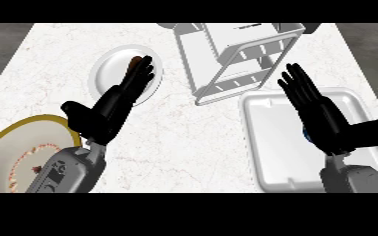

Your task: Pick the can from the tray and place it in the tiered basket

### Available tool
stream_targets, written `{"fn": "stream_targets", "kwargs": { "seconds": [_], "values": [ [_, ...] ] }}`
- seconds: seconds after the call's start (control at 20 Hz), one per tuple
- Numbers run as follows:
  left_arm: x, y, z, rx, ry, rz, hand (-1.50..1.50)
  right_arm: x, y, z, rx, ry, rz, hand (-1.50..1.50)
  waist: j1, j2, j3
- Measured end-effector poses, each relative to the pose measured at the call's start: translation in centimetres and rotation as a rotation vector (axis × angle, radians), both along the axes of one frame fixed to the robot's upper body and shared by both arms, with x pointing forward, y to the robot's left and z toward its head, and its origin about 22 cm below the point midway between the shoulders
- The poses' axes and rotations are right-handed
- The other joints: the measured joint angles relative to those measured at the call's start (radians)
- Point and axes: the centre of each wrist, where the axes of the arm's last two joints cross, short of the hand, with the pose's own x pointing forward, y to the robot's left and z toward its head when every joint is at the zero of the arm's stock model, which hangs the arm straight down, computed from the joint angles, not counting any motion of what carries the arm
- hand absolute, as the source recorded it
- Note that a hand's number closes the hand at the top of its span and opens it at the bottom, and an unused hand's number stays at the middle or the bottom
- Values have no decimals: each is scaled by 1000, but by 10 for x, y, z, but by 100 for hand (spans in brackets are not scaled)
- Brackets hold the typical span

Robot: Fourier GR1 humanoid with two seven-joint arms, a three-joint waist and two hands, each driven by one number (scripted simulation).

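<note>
A white tray (272,145) lies on the counter at the right. My right hand (319,112) hangs over it, fingers straight and pointing away from me, open. A small blue patch (308,136) shows at the left edge of its palm; I cannot tell whether it is the can, and no can shows anywhere else. The white tiered basket (244,55) stands at the back centre, just beyond the tray's far left corner. My left hand (111,105) is open at the left, its fingertips reaching over a white plate.
The white plate (111,72) at the back left carries a small brown item (135,61). A yellow-rimmed plate (29,135) with a flower pattern sits at the front left, partly under my left forearm. Bare marble counter lies between the two hands.
</note>
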Motion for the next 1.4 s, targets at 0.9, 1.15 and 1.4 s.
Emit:
{"fn": "stream_targets", "kwargs": {
  "seconds": [0.9, 1.15, 1.4],
  "values": [
    [-69, 66, -124, 167, 266, 506, 0, -19, -233, 48, -134, -181, -595, -150, 6, 6, 25],
    [-71, 69, -127, 171, 278, 527, 0, -34, -246, 73, -376, -35, -401, -150, -5, 1, 22],
    [-71, 71, -131, 177, 275, 535, 0, -33, -233, 109, -684, 71, -231, -150, -8, 0, 21]
  ]
}}
